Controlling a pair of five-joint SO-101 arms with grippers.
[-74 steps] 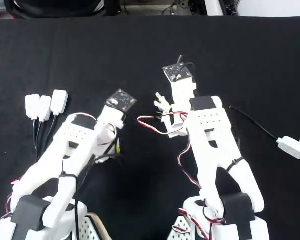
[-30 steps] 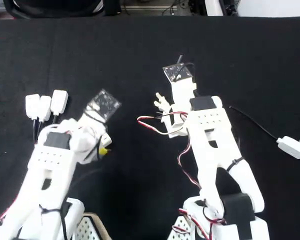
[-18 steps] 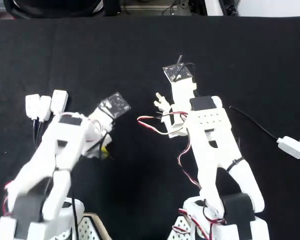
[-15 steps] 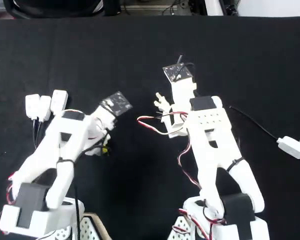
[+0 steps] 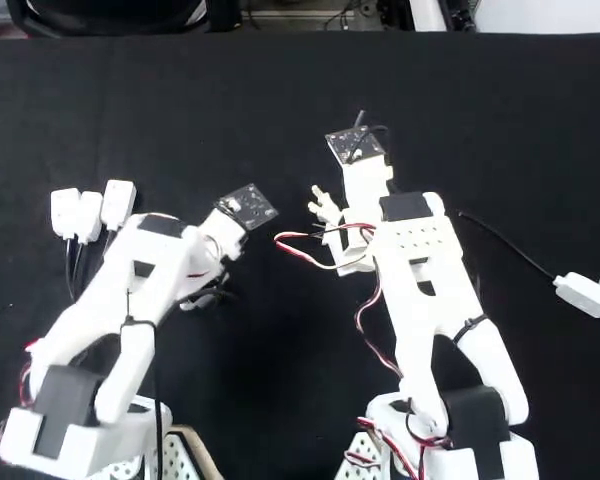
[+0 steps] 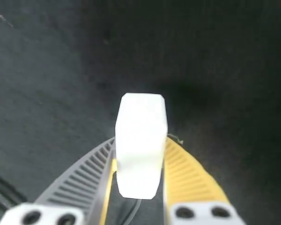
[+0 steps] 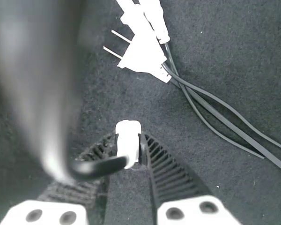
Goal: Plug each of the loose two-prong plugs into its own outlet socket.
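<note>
Left wrist view puts a white block (image 6: 141, 117) squarely between the fingers of my left end effector (image 6: 140, 139), which is closed onto its long sides with the blunt end past the tips; I cannot tell whether it is a plug body or a socket. Right wrist view has my right end effector (image 7: 129, 140) pinched onto a small white plug (image 7: 128, 136), a dark cable (image 7: 96, 166) curling off it; just beyond lie loose two-prong plugs (image 7: 143, 56) on the worktop (image 7: 215, 47), prongs bare, grey cords (image 7: 174, 80) trailing away. I judge these pieces light, hard and fairly slick, so I would take the flat flanks of the body, never prongs or cord; the cords look springy and could drag or twist a piece. High view shows three white pieces (image 5: 85, 212) bunched beside the left arm (image 5: 130, 290) and a lone white piece (image 5: 583, 292) well apart at the right; the worktop is matte black cloth, probably grippy; dark furniture (image 5: 110, 15) sits past its far edge.
</note>
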